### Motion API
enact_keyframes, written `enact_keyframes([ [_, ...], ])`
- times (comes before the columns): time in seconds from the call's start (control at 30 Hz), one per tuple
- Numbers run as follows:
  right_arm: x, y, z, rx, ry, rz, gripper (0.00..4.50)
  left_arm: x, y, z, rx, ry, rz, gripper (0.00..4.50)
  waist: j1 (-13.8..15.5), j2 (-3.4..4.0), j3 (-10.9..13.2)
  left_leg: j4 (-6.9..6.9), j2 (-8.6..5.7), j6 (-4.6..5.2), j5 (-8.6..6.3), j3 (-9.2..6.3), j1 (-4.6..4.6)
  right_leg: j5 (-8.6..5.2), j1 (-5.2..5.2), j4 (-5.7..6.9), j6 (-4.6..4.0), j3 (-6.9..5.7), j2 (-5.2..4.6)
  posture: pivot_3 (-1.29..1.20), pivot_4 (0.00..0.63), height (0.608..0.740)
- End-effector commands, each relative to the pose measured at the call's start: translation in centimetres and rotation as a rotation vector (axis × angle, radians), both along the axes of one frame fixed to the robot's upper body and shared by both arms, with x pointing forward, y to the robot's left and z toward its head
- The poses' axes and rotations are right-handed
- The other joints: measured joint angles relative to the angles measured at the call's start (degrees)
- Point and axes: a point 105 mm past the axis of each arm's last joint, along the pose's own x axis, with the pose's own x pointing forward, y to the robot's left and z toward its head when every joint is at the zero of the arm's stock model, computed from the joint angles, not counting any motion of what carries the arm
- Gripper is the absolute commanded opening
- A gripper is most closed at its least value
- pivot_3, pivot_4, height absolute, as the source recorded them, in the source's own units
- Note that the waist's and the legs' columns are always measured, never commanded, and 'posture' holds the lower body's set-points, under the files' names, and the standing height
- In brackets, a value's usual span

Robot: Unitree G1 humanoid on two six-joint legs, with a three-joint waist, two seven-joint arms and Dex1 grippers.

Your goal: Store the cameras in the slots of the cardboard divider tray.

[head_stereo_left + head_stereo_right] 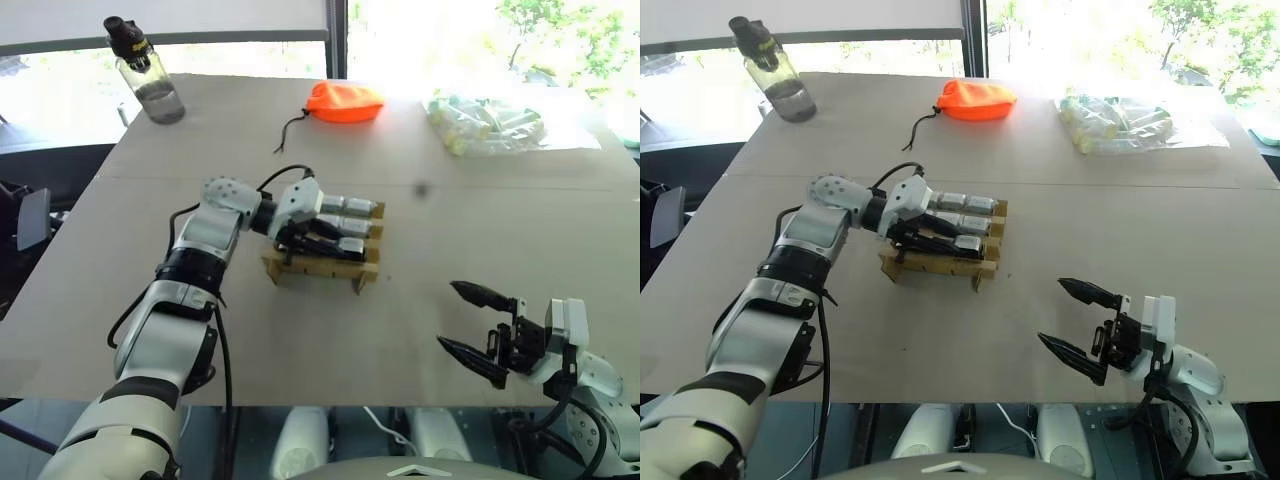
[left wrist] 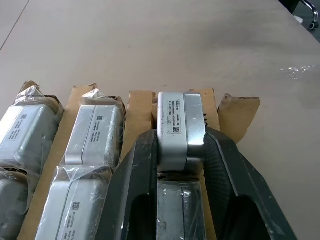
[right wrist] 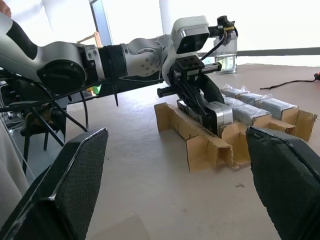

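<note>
The cardboard divider tray lies mid-table with several plastic-wrapped silver cameras lying in its rows. My left gripper is shut on a bare silver camera. It holds that camera at the end of the tray's near row, its lower part behind the cardboard wall. Another wrapped camera lies in the same row between the fingers. My right gripper stands open and empty above the table's front right, well apart from the tray.
A water bottle stands at the far left corner. An orange drawstring pouch lies at the back middle, and a clear bag of pale items at the back right. The table's front edge runs just under my right gripper.
</note>
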Motion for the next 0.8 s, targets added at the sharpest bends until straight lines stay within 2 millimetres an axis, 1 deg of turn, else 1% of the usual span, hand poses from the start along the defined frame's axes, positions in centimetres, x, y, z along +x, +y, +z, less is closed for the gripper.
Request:
enact_keyframes([
  [0.03, 0.0, -0.4, 0.6, 0.005, -0.040, -0.015, 4.38, 0.0, 0.1, 0.4, 0.007, -0.008, 0.005, 1.74, 0.01, 0.00, 0.00, 0.00, 0.01, 0.00, 0.00, 0.00, 0.00, 0.00, 0.00, 0.00, 0.00, 0.00, 0.00, 0.00, 0.150, 0.726],
  [0.07, 0.0, -0.4, 0.7, 0.005, -0.041, -0.015, 4.38, 0.0, 0.1, 0.5, 0.006, -0.006, 0.010, 1.96, 0.02, 0.00, 0.00, 0.00, 0.01, 0.00, 0.00, 0.00, 0.00, 0.00, 0.00, 0.00, 0.00, 0.00, 0.00, 0.00, 0.150, 0.726],
  [0.1, 0.0, -0.4, 0.7, 0.005, -0.041, -0.015, 4.38, 0.0, 0.1, 0.6, -0.002, -0.002, 0.013, 2.28, 0.06, 0.00, 0.00, 0.00, 0.00, 0.00, 0.00, 0.00, 0.00, 0.00, 0.00, 0.00, 0.00, 0.00, 0.00, 0.00, 0.150, 0.726],
  [0.17, 0.1, -0.5, 0.5, 0.003, -0.035, -0.016, 4.38, 0.0, 0.0, 1.0, -0.029, 0.002, 0.023, 3.05, 0.07, 0.00, 0.00, 0.01, 0.01, 0.00, 0.00, -0.01, -0.01, 0.00, 0.00, 0.00, 0.00, -0.01, 0.00, 0.00, 0.150, 0.726],
  [0.23, 0.1, -0.5, 0.1, -0.014, -0.009, -0.011, 4.38, -0.1, 0.1, 1.5, -0.061, 0.005, 0.032, 3.93, 0.07, 0.00, 0.00, 0.01, 0.01, 0.00, 0.00, -0.03, -0.01, 0.00, 0.00, 0.01, 0.00, -0.02, -0.01, 0.00, 0.150, 0.726],
  [0.27, 0.1, -0.7, -0.1, -0.016, 0.000, -0.014, 4.38, -0.2, 0.2, 2.4, -0.123, 0.007, 0.052, 4.46, 0.07, 0.00, 0.00, 0.01, 0.02, 0.00, 0.00, -0.04, -0.01, 0.00, 0.00, 0.01, 0.00, -0.02, -0.01, 0.00, 0.150, 0.726],
  [0.3, 0.1, -0.9, -0.3, -0.020, 0.006, -0.019, 4.38, -0.1, 0.5, 3.5, -0.205, 0.026, 0.090, 4.46, 0.07, 0.00, 0.00, 0.01, 0.02, 0.00, 0.00, -0.04, -0.01, 0.00, 0.00, 0.01, 0.00, -0.01, -0.01, 0.00, 0.150, 0.726],
  [0.33, 0.1, -1.2, -0.6, -0.028, 0.015, -0.026, 4.38, 0.1, 1.1, 4.7, -0.294, 0.043, 0.134, 4.46, 0.05, 0.00, 0.00, 0.01, 0.03, 0.00, 0.00, -0.03, -0.01, 0.00, 0.00, 0.01, 0.00, -0.01, -0.02, 0.00, 0.150, 0.726],
  [0.37, 0.2, -1.5, -0.8, -0.032, 0.020, -0.039, 4.38, 0.0, 1.9, 5.5, -0.355, 0.043, 0.175, 4.46, 0.01, 0.00, 0.00, 0.01, 0.07, 0.00, 0.00, -0.07, -0.03, 0.00, 0.00, 0.01, 0.00, -0.02, -0.03, 0.00, 0.150, 0.726],
  [0.43, 0.3, -2.0, -0.9, -0.034, 0.021, -0.064, 4.38, -0.4, 3.3, 5.7, -0.388, 0.033, 0.232, 4.46, -0.25, 0.01, 0.00, 0.01, 0.09, 0.00, 0.00, -0.05, 0.00, 0.00, 0.00, 0.02, 0.00, 0.00, -0.03, 0.00, 0.150, 0.726],
  [0.57, 0.8, -3.7, -1.9, -0.103, 0.040, -0.099, 4.38, -2.8, 7.5, 3.6, -0.319, 0.004, 0.422, 4.46, -1.01, 0.08, -0.03, -0.15, 0.10, -0.01, 0.00, 0.14, 0.30, 0.00, 0.09, 0.08, 0.00, 0.21, -0.06, 0.00, 0.150, 0.726],
  [0.6, 0.9, -4.1, -2.1, -0.122, 0.046, -0.105, 4.38, -3.5, 8.2, 3.3, -0.318, -0.015, 0.461, 4.46, -1.10, 0.09, -0.03, -0.25, 0.10, -0.01, 0.00, 0.18, 0.49, 0.00, 0.26, 0.04, -0.01, 0.26, -0.08, 0.00, 0.150, 0.726],
  [0.67, 1.3, -5.2, -2.4, -0.139, 0.049, -0.118, 4.38, -4.8, 9.7, 2.5, -0.325, -0.009, 0.552, 4.46, -0.99, 0.04, -0.01, -0.27, 0.12, -0.01, 0.00, 0.12, 0.54, -0.01, 0.32, 0.00, -0.01, 0.28, -0.13, 0.00, 0.150, 0.726],
  [0.73, 2.0, -6.5, -2.6, -0.166, 0.052, -0.130, 4.38, -6.4, 11.4, 1.0, -0.322, -0.014, 0.649, 4.46, -0.80, 0.04, -0.01, -0.24, 0.13, -0.01, 0.00, 0.00, 0.60, -0.02, 0.47, -0.03, -0.02, 0.29, -0.16, 0.00, 0.150, 0.726],
  [0.8, 2.6, -7.7, -2.6, -0.196, 0.049, -0.129, 4.38, -7.8, 12.2, -0.1, -0.332, -0.039, 0.700, 4.46, -0.66, 0.06, -0.02, -0.24, 0.13, -0.01, 0.00, 0.01, 0.73, -0.02, 0.60, -0.05, -0.03, 0.32, -0.21, 0.00, 0.150, 0.726],
])
